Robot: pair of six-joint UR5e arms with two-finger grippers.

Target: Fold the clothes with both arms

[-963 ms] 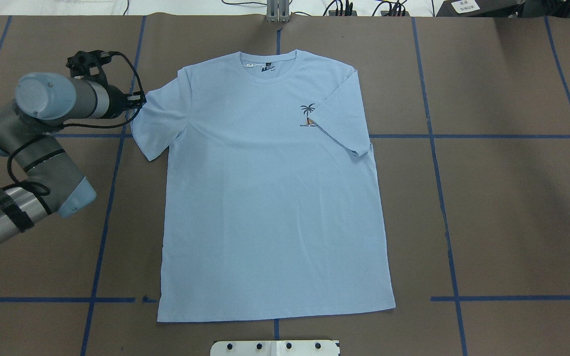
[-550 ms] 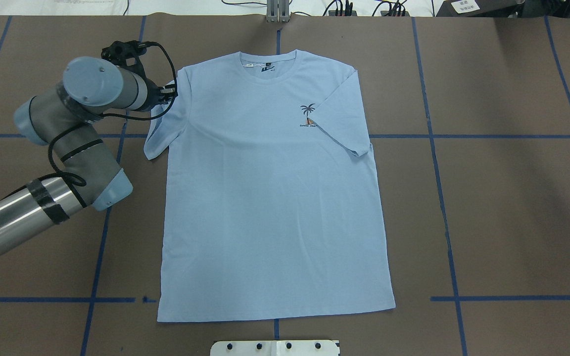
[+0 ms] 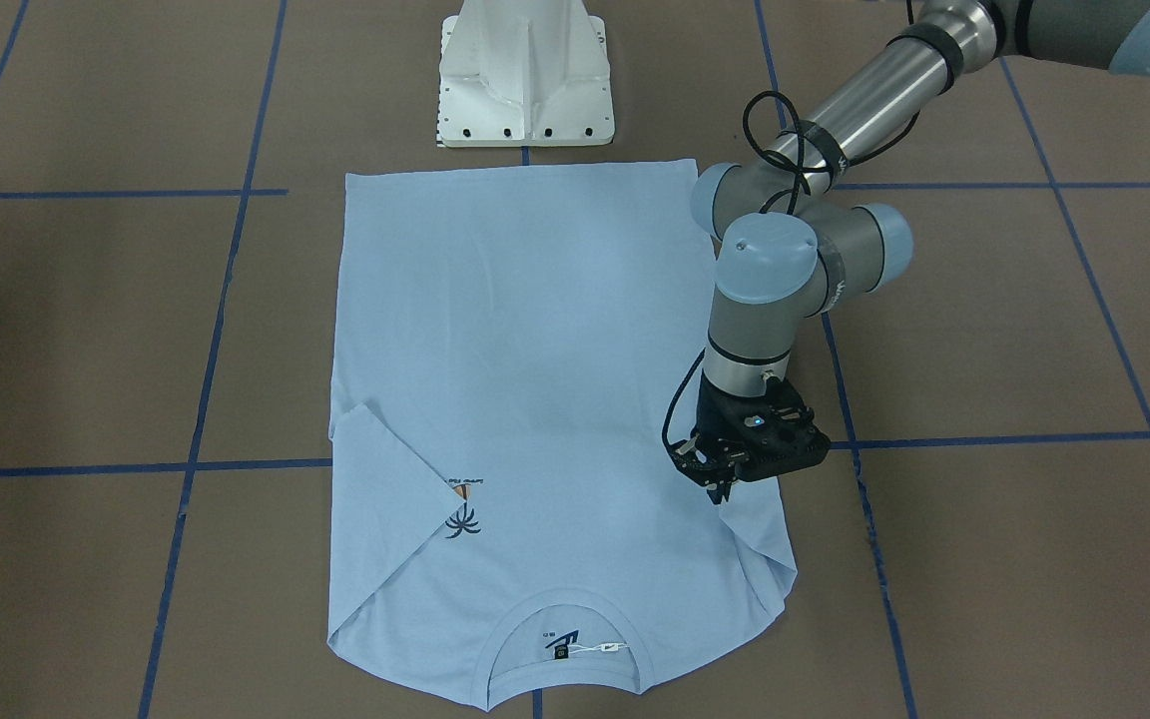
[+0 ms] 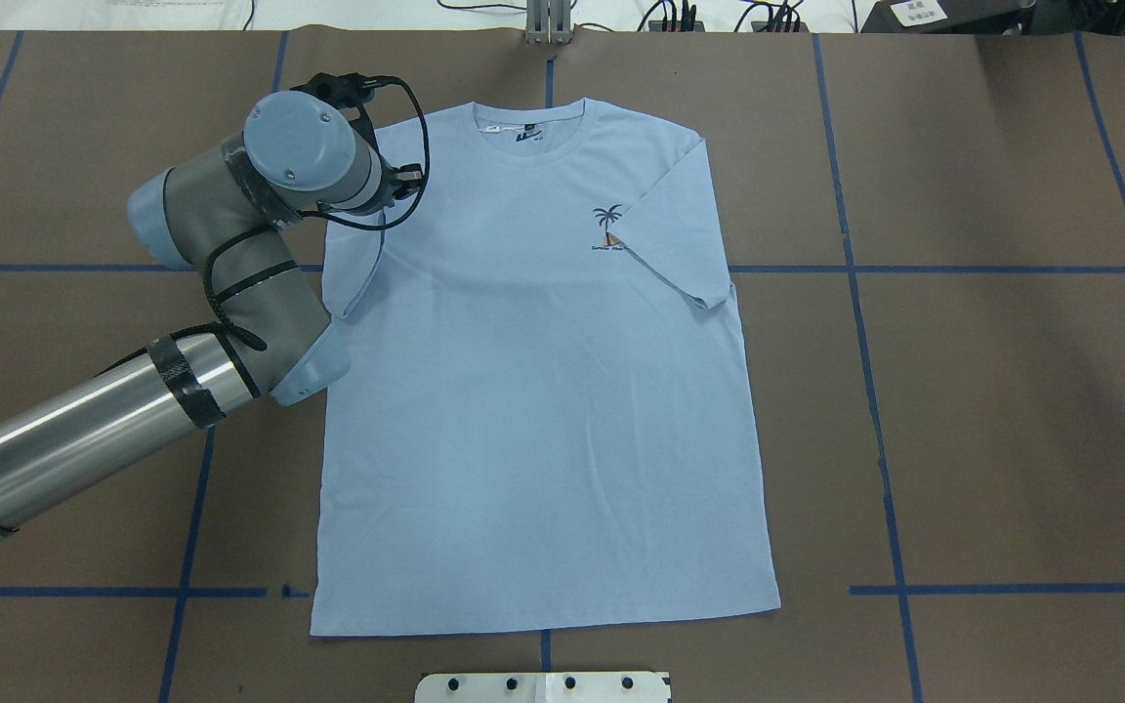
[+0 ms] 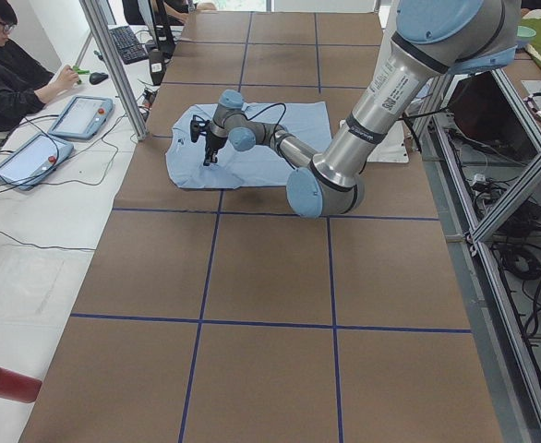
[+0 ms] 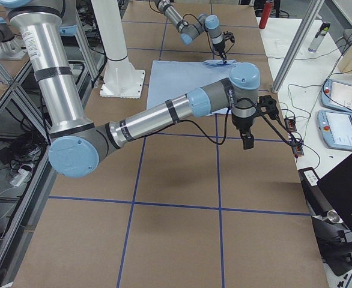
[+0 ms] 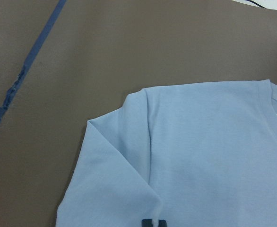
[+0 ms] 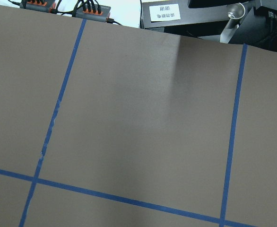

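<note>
The light blue T-shirt [image 4: 543, 410] lies flat on the brown table, collar at the far side, hem toward the base. Its right-hand sleeve [image 4: 670, 244] is folded in beside the palm print [image 4: 607, 227]. My left gripper [image 3: 725, 489] is shut on the other sleeve [image 4: 353, 283] and holds it raised over the shirt's shoulder; the left wrist view shows the fingertips [image 7: 153, 222] pinching the fabric fold. From overhead the wrist [image 4: 313, 156] hides the fingers. My right gripper [image 6: 246, 141] hangs over bare table beyond the shirt, seen only from the side; I cannot tell if it is open or shut.
The white pedestal base [image 3: 525, 80] stands at the shirt's hem side. Blue tape lines [image 4: 855, 268] grid the table. A seated person [image 5: 12, 74] and control tablets [image 5: 77, 115] sit at a side desk. Cables [image 4: 719, 15] run along the far edge.
My left arm has swung to the right, carrying the gripped sleeve from the table beside the shirt in over the shirt's shoulder. The rest of the shirt has not moved.
</note>
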